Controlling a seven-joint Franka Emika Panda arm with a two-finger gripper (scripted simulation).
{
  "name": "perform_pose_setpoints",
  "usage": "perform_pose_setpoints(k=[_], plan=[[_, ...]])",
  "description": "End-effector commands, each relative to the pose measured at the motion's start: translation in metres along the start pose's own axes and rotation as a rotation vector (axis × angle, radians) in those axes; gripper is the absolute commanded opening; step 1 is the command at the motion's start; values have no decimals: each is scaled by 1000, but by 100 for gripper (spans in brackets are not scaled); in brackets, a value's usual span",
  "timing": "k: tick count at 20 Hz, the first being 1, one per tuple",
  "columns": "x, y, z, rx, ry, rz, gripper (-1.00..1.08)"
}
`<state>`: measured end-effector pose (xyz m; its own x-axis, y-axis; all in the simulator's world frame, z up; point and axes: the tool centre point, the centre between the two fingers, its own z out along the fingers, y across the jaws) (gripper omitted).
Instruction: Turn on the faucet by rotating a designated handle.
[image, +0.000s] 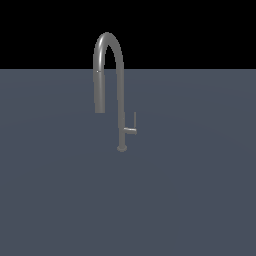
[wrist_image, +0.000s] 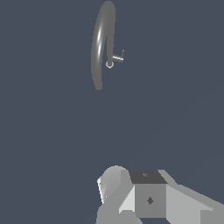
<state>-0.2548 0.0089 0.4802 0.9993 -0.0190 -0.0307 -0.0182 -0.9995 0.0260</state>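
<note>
While faucet (image: 121, 95) and handle (image: 132, 127) show in both views, claw state unclear.

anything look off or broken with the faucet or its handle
Nothing stands out. The faucet stands upright and intact, and the handle sits low on its stem with its rod pointing up. The hand is well clear of both.

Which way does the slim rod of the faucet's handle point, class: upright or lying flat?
Upright. In the exterior view the handle has a short stub leaving the faucet sideways, and its thin rod rises vertically beside the stem.
</note>
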Motion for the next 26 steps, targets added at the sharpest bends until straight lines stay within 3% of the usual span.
perform_pose_setpoints(k=[1,7,13,19,26], plan=[[0,0,0,0,0,0,-100],[5,0,1,15,-12,15,-100],[21,-1,5,61,-48,61,-100],[47,-1,13,141,-111,139,-100],[88,3,29,269,-211,266,-100]])
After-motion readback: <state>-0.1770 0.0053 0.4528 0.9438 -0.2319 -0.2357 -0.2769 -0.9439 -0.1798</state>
